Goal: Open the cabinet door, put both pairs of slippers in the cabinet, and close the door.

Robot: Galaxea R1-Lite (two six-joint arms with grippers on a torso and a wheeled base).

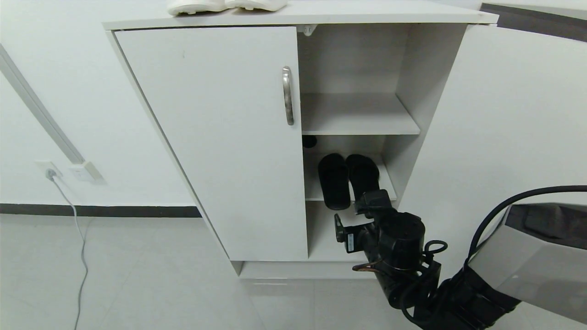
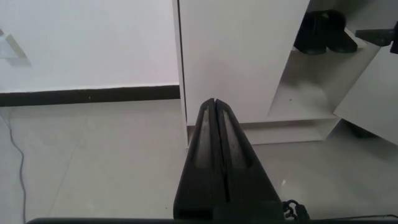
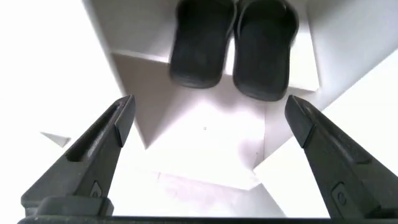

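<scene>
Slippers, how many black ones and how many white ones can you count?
Black slippers: 2
White slippers: 2
Total: 4

Head camera looks down at the cabinet (image 1: 206,137); both wrist cameras face it, the right seemingly closest.

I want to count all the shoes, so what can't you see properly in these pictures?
- White slippers on the cabinet top: head view, mostly cut off by the upper edge.
- Dark thing at the back of the shelf: head view, mostly behind the closed door; cannot tell what it is.
- Black slippers: head view, one heel hidden by the right gripper.
</scene>
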